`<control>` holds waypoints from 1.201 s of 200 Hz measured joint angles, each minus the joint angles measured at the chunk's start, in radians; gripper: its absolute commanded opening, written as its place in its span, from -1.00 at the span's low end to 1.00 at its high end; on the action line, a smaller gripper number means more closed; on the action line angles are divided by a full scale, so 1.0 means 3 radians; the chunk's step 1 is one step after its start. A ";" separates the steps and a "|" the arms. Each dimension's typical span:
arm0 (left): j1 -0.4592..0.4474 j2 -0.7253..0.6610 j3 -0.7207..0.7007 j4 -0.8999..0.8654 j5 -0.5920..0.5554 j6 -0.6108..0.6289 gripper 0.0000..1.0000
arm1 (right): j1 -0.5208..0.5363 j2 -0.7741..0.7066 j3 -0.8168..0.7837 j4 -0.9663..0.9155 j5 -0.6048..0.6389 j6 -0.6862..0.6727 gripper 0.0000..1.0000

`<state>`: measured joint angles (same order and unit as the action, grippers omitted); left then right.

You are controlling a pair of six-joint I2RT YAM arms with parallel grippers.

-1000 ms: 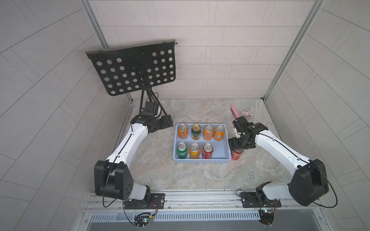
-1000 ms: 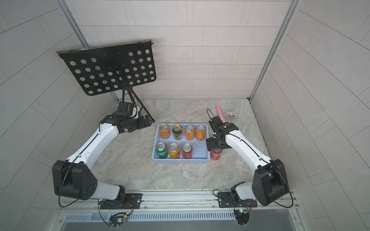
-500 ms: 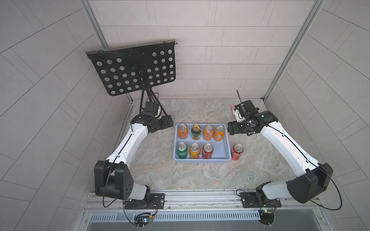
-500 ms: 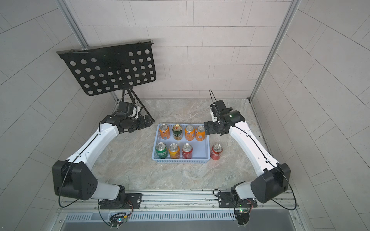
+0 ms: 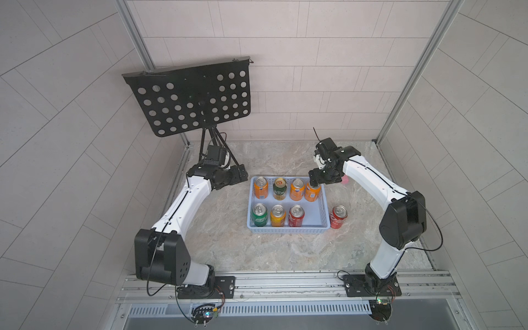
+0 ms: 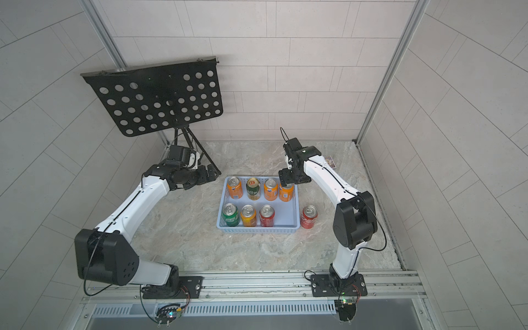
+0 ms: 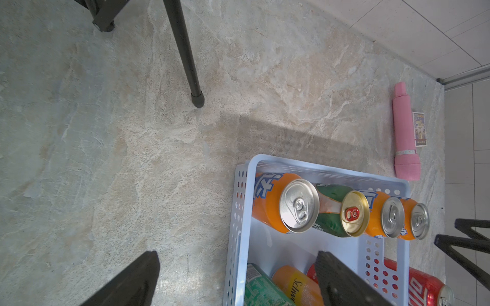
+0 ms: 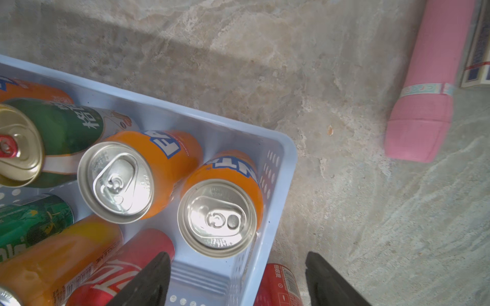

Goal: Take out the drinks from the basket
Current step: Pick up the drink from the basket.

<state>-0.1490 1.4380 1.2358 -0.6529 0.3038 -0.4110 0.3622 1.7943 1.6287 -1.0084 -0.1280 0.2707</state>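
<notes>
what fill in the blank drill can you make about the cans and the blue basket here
1. The light-blue basket holds ____ cans.
2. The lone can standing outside it is ____.
3. The dark green can has a ____ top.
4. The corner can nearest the right pincer is ____.
Missing words: seven; red; gold; orange.

The light-blue lattice basket (image 5: pixel 288 230) holds seven upright soda cans. The far row has an orange can (image 5: pixel 260 188), a dark green gold-topped can (image 5: pixel 279 189) and two more orange cans (image 5: pixel 297 190). The near row has a bright green can (image 5: pixel 259 215), a yellow-orange can (image 5: pixel 278 216) and a red can (image 5: pixel 296 216). A second red can (image 5: pixel 338 217) stands upright on the table just outside the basket's right wall.
</notes>
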 measured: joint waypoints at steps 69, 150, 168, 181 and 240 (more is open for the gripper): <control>0.0000 0.0034 -0.0001 -0.0005 0.0037 0.0000 1.00 | 0.0102 0.0295 0.0135 0.0041 0.0051 0.0010 0.62; 0.0000 0.0034 -0.0001 -0.0011 0.0036 0.0000 1.00 | 0.0123 0.0453 0.0144 0.0053 0.0182 0.0009 0.59; 0.0000 0.0034 -0.0001 -0.0011 0.0036 0.0001 1.00 | 0.0123 0.0470 0.0148 0.0055 0.0181 0.0010 0.59; 0.0000 0.0034 -0.0001 -0.0013 0.0036 0.0001 1.00 | 0.0123 0.0484 0.0155 0.0056 0.0179 0.0010 0.59; 0.0000 0.0034 -0.0001 -0.0014 0.0036 0.0001 1.00 | 0.0125 0.0546 0.0155 0.0076 0.0177 0.0024 0.57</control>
<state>-0.1490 1.4483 1.2354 -0.6571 0.3145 -0.4107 0.3996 1.9579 1.6752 -0.9855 -0.0750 0.2779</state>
